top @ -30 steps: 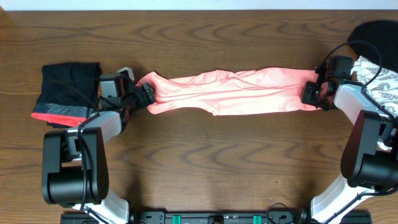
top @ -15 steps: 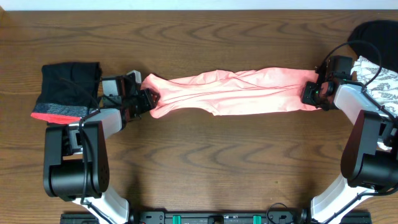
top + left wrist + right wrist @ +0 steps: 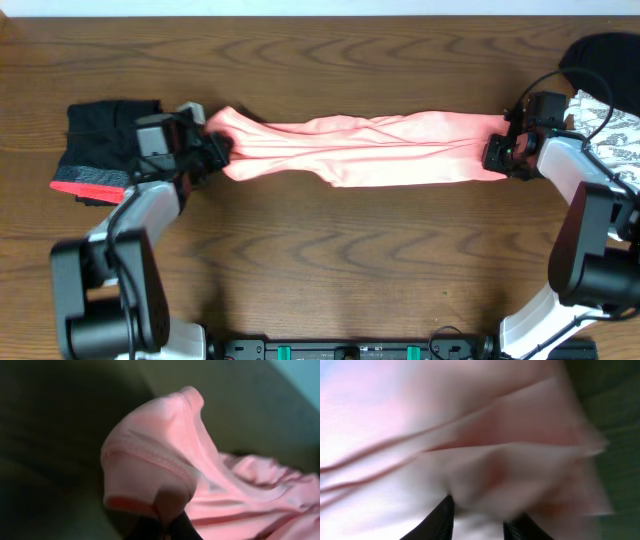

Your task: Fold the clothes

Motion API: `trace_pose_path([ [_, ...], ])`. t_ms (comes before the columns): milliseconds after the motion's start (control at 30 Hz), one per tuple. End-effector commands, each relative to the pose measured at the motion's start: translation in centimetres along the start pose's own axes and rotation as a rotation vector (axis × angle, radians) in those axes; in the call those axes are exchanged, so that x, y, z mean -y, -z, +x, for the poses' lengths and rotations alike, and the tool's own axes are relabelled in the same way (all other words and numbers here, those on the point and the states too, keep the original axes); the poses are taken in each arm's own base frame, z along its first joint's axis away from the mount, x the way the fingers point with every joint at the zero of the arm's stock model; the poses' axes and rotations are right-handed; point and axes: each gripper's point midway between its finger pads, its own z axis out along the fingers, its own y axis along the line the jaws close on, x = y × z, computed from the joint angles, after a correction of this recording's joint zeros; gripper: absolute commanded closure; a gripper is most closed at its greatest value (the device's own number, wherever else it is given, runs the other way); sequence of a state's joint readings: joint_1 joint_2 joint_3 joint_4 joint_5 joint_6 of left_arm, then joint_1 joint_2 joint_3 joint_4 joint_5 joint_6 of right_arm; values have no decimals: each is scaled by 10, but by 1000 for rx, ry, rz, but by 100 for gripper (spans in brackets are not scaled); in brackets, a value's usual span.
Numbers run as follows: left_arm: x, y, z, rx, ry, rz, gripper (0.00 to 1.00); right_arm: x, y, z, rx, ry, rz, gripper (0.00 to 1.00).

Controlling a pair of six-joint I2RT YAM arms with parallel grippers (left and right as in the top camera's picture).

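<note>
Overhead, the salmon-pink garment [image 3: 360, 150] lies stretched across the table [image 3: 330, 250], left gripper [image 3: 215, 150] clamped on its left end, right gripper [image 3: 497, 155] part open at its right. Bare wood lies along both long edges.

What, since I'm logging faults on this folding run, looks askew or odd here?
The salmon-pink garment is not flat: it lies stretched between the left gripper and the right gripper as a bunched, creased strip. Nothing looks spilled or damaged.
</note>
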State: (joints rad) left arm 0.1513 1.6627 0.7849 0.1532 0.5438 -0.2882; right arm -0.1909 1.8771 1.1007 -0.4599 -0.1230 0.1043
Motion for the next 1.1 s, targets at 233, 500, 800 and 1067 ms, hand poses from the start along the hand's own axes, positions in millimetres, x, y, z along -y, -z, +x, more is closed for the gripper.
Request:
trace_pose_path([
  [233,-41,47,-46,167,40,-119,94,-23,98,-38,251,49,-51,68],
  [500,-44,67,-63,200,55,-138,94,-24,107,-33,246,48,-51,69],
  [800,31,60,-67,196,-84,-27,94,-23,107,-31,239,43,-51,69],
  [1067,94,26,-24,127,-233,-38,94,-23,106,-28,224,41,-50,69],
])
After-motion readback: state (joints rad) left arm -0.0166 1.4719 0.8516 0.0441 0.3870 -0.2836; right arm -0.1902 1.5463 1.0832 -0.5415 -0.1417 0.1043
